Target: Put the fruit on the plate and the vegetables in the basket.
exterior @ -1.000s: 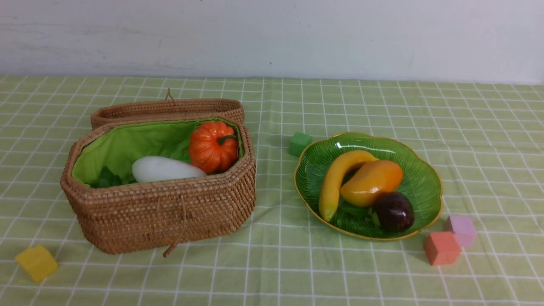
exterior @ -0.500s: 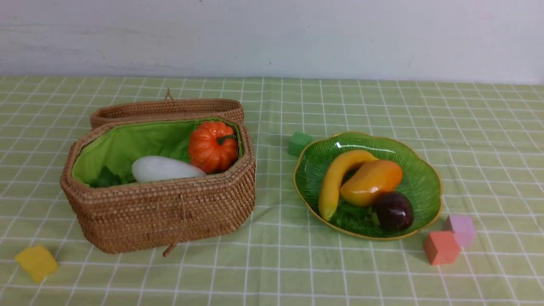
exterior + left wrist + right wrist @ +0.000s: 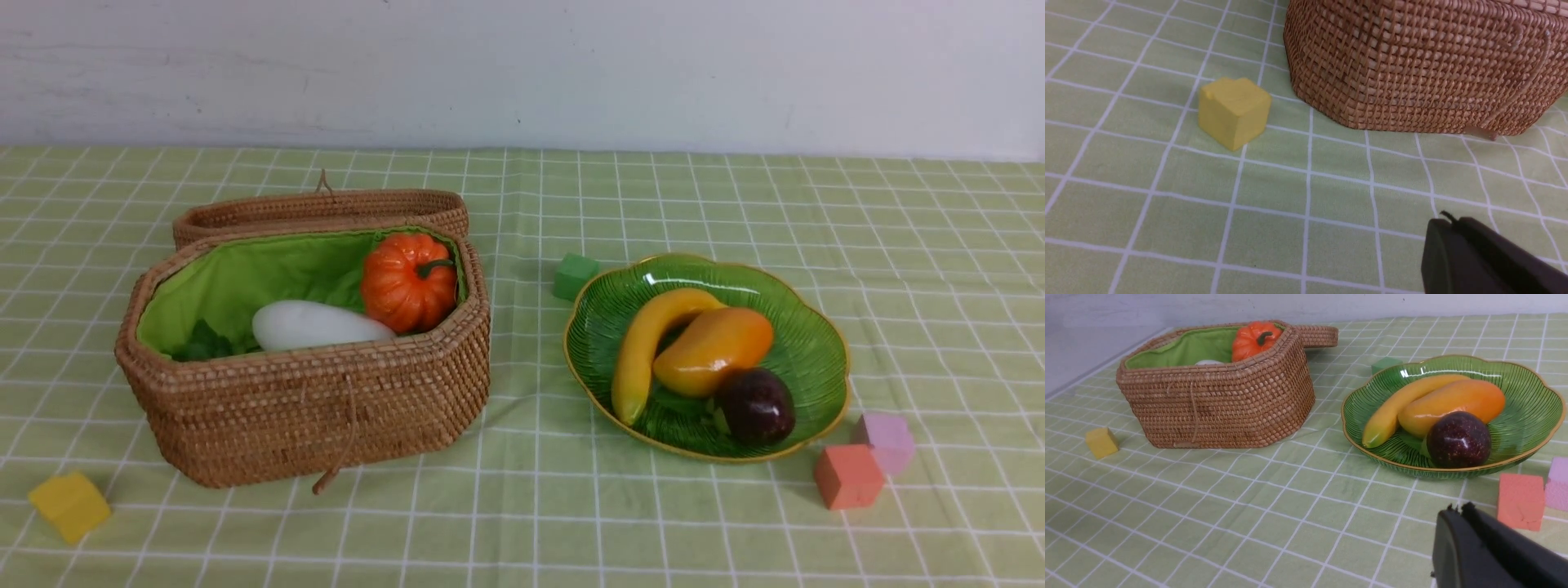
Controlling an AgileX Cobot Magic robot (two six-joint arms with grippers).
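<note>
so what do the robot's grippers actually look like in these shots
Little shows. In each wrist view only the fingertip end is visible: the left gripper and right gripper are matte black, with rough, jagged tips and a narrow seam between the two fingers. No cables, markings or arm links are visible, and the front view shows neither arm.
</note>
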